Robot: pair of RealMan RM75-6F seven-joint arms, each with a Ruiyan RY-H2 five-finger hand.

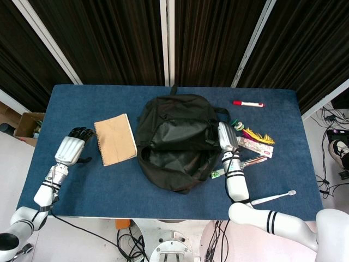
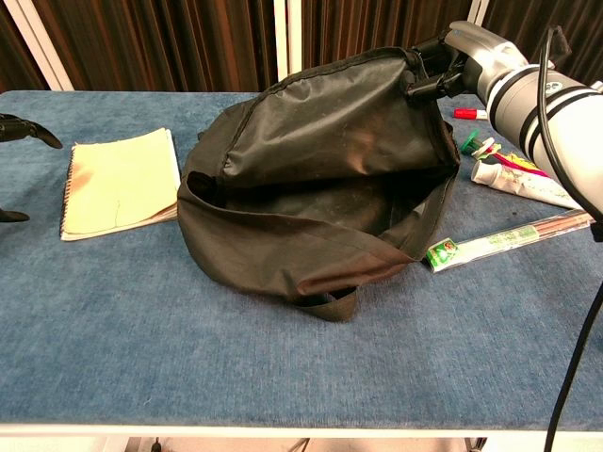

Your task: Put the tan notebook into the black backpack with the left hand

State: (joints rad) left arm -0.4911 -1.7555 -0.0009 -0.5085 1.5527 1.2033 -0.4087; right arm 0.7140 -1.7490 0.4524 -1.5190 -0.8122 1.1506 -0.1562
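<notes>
A: In the head view, how far is this getting?

B: Barely starting, I'd say. The tan notebook (image 1: 115, 140) is lying flat on the blue table (image 1: 82, 180), just left of the black backpack (image 1: 175, 141) and outside it. The left hand (image 1: 73, 144) is sitting just beside the notebook's left edge, holding nothing; whether its dark fingers are spread or curled, I cannot tell. The right hand (image 1: 224, 136) is gripping the backpack's right rim, keeping the mouth open. Grasping, lifting and inserting are all remaining.

A: And the chest view?

B: The notebook (image 2: 121, 183) is resting near the backpack (image 2: 320, 179), whose opening is gaping towards the camera. The right hand (image 2: 450, 58) is pinching the upper rim. Of the left hand (image 2: 24, 132) only dark fingertips are showing at the frame edge, seemingly apart; the palm is cut off. The bag's interior is too dark to make out.
</notes>
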